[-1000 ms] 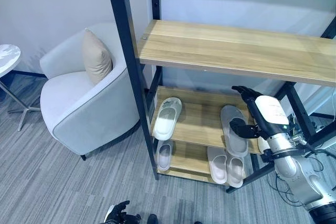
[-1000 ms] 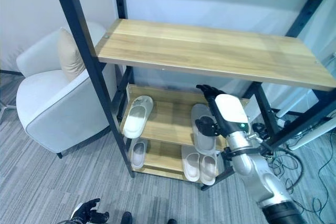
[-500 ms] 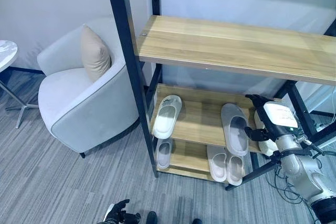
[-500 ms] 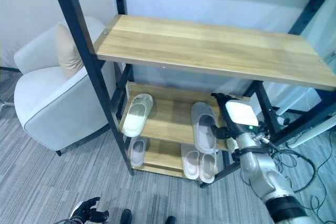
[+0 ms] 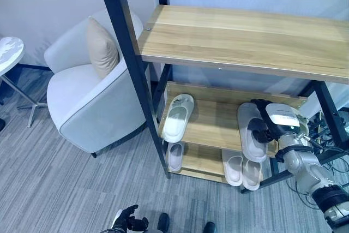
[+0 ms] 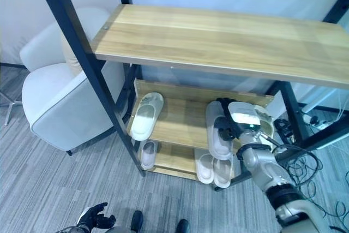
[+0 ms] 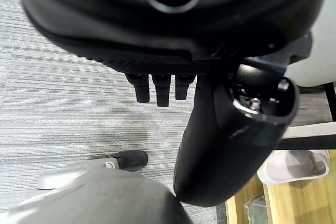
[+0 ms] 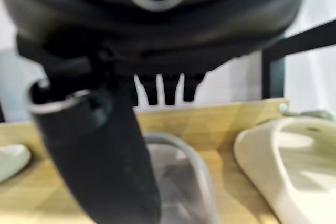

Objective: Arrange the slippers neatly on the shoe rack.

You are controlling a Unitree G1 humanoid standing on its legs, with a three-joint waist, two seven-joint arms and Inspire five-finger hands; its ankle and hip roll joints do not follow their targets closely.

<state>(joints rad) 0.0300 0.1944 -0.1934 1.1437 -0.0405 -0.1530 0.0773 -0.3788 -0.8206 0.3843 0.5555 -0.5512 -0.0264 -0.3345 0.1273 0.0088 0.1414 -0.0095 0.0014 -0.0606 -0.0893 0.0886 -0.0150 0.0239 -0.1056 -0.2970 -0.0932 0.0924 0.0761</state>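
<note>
On the rack's middle shelf a white slipper lies at the left and a grey slipper at the right. My right hand hangs open at the grey slipper's right side, thumb over the grey slipper. Beside it, further right, lies a cream slipper, half hidden behind the hand in the eye views. The bottom shelf holds a grey slipper at the left and a white pair at the right. My left hand hangs open low over the floor.
The wide wooden top shelf overhangs the lower shelves, and black posts frame the rack. A white armchair with a beige cushion stands left of the rack, a small round table beyond it. Cables lie on the floor at the right.
My right hand has come down from above the middle shelf to the grey slipper's right side. The camera has shifted; the slippers lie as before.
</note>
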